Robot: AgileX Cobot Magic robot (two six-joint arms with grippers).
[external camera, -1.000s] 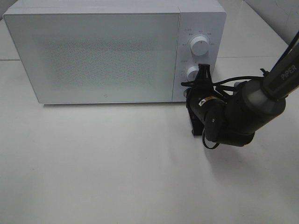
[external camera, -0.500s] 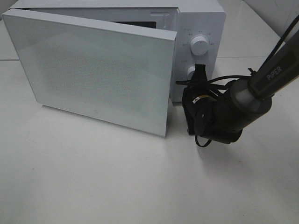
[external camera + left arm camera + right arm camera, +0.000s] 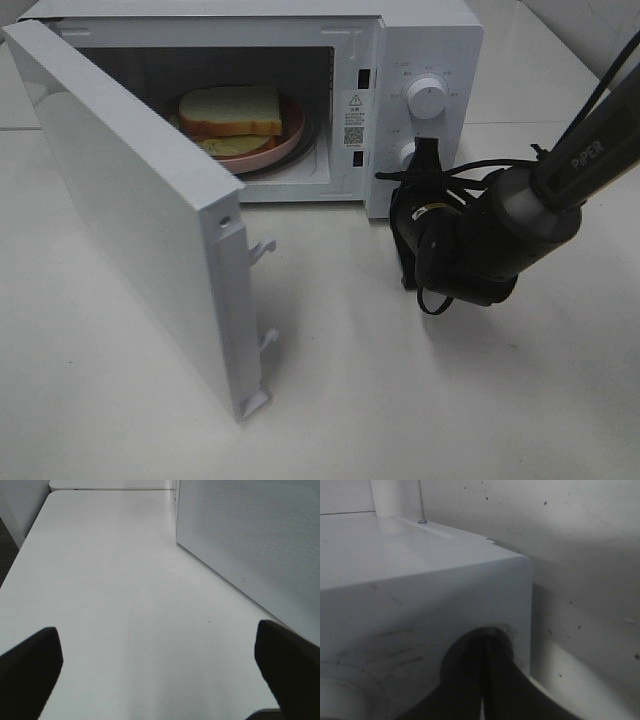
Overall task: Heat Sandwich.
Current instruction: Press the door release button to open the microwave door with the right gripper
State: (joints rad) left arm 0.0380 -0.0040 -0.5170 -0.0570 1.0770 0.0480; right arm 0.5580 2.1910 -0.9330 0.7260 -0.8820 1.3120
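Note:
The sandwich (image 3: 232, 108), white bread with a tan crust, lies on a round pink plate (image 3: 290, 140) inside the white microwave (image 3: 430, 40), whose door (image 3: 130, 210) stands swung wide open to the left. My right gripper (image 3: 428, 150) is shut and empty, its tips against the control panel beside the lower knob (image 3: 408, 155). In the right wrist view the shut fingertips (image 3: 482, 642) press on the panel's front. My left gripper (image 3: 156, 630) is open and empty over bare table; the door's outer face (image 3: 250, 540) shows ahead of it.
An upper knob (image 3: 428, 97) sits above the lower one. The open door juts out over the left front of the white table (image 3: 420, 400). The right arm (image 3: 500, 240) and its cables lie just right of the microwave.
The microwave door has swung from shut to wide open, uncovering the sandwich on its plate. The right gripper has stayed at the lower knob and shifted slightly left.

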